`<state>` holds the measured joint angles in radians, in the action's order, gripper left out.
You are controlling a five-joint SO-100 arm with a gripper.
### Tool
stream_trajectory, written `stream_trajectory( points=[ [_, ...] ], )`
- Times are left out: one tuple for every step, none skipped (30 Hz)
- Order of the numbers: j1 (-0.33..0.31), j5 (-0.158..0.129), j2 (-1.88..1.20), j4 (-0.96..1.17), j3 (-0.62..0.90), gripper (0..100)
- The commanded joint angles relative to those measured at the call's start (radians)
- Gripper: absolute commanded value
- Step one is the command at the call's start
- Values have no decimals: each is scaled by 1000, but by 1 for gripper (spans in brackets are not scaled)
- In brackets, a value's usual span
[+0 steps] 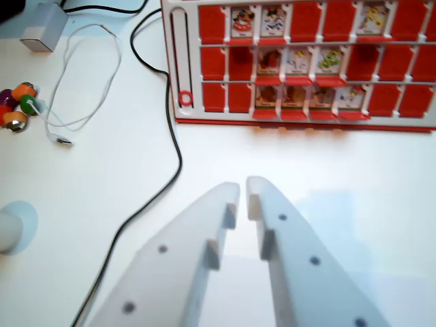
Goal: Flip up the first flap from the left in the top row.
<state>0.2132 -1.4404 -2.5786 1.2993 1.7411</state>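
Note:
A red game board (300, 61) with three rows of flaps lies at the top of the wrist view. The leftmost flap in its top row (212, 22) lies flat, showing plain red. Several flaps further right stand up and show picture cards (272, 20). My white gripper (241, 196) is in the lower middle, well short of the board's front edge. Its fingertips (257, 192) nearly meet, with a thin gap and nothing held between them.
A black cable (174, 129) runs down the white table left of the board. A thin white cable (82, 119) loops at the left, beside a grey box (42, 28) and small coloured balls (19, 102). A pale round object (10, 228) sits at the left edge.

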Motion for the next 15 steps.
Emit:
stream_trajectory(
  points=[
    [-31,-48,-264,46,104,1],
    [-34,-51,-316,57,132,1],
    [-34,-51,-359,81,144,1],
    [-29,-49,-391,107,150,1],
    [-23,-48,-420,130,160,1],
    [-23,-49,-451,143,173,1],
    [-23,-51,-474,155,184,1],
    [-25,-54,-491,166,193,1],
    [-31,-57,-506,172,202,1],
    [-35,-58,-522,173,213,1],
    [-40,-60,-531,178,218,1],
    [-40,-61,-535,190,219,1],
    [-43,-61,-543,199,219,1],
    [-44,-63,-552,199,225,1],
    [-48,-67,-558,202,232,1]
  ],
)
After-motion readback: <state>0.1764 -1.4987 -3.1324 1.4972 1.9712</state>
